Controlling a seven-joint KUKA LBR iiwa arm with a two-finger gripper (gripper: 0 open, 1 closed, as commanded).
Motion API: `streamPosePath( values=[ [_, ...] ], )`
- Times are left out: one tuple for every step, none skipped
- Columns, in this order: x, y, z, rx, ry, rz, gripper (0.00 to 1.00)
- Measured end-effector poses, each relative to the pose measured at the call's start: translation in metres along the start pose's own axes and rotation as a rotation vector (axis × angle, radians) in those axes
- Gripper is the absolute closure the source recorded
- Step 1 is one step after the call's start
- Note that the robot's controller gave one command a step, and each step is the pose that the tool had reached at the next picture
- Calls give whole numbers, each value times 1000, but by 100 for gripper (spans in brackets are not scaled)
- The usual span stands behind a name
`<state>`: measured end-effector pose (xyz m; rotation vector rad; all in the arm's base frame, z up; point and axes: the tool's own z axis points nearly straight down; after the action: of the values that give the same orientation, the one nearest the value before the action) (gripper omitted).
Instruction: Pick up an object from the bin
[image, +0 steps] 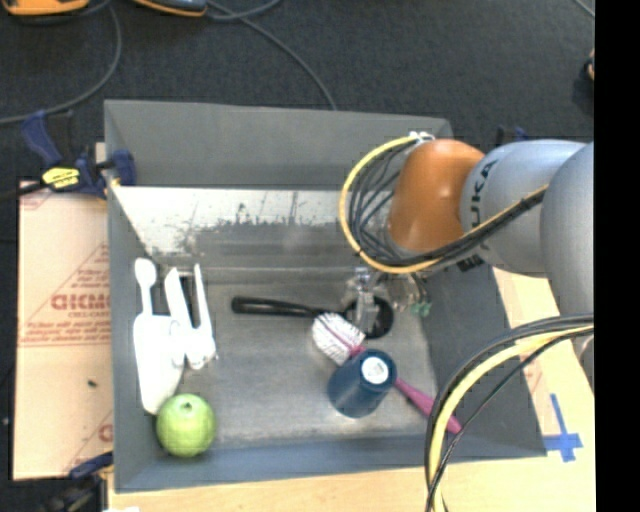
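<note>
From my station I see the arm (535, 205) reaching into the bin (270, 215) from the right, its orange cover (432, 195) and looped cables (350, 205) hanging over the far right part of the floor. The gripper (365, 300) is low in the bin, right of centre, over the right end of a black utensil (272, 307) whose slim handle runs leftward along the floor. That end looks like a dark round head, but the tool's metal parts partly cover it, so I can't be sure of its shape. I also cannot tell whether the tool is clenched or released, nor whether it touches the utensil.

Just on the near side of the gripper lies a brush (335, 337) with a white bristled head and a pink handle angling toward the near right corner. A blue cup (352, 392) with a pale round top lies across that handle, touching it.

Well apart, along the left wall, sits a cluster of white plastic pieces (160, 345), and a green apple (186, 424) rests in the near left corner, just beside them.
</note>
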<state>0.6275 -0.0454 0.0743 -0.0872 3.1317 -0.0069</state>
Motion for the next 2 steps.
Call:
streamPosePath(
  values=[
    [2, 0, -20, -1, 7, 0, 100],
    [-1, -1, -42, 1, -1, 0, 100]
  ],
)
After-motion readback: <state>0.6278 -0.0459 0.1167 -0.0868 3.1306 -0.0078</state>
